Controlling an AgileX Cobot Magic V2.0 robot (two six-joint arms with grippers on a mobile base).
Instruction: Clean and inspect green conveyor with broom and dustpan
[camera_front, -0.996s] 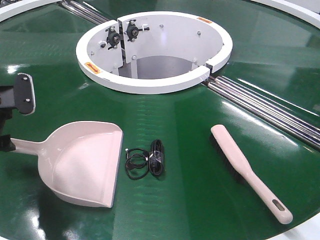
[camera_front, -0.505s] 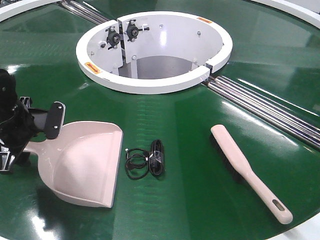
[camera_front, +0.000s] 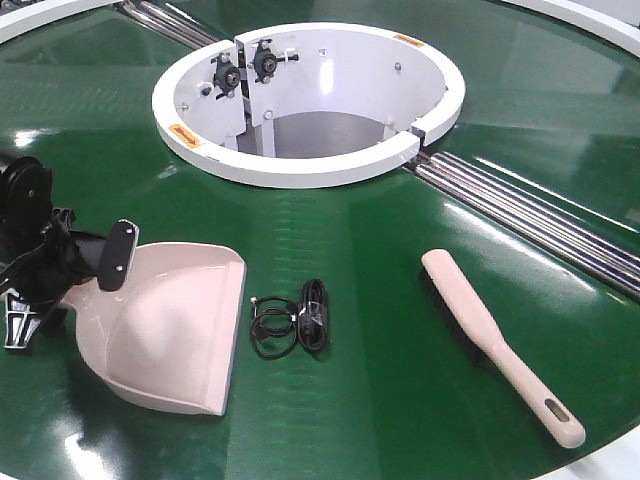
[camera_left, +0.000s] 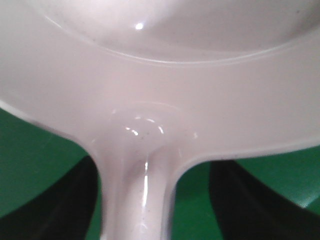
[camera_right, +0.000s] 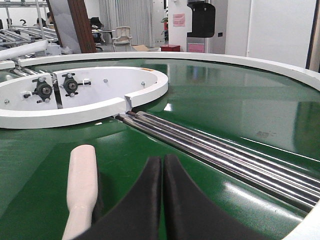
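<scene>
Green conveyor (camera_front: 380, 230): at nine o'clock the left gripper (camera_front: 66, 290) has swung in, jaws spread astride the dustpan (camera_front: 170, 320) handle, ready to clamp; broom (camera_front: 497, 345) lies untouched

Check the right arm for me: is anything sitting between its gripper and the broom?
Nothing visible does. From the right wrist camera, the broom lies just left of the shut right gripper, with only bare green conveyor between them. The black cable sits farther off, beside the dustpan.
</scene>
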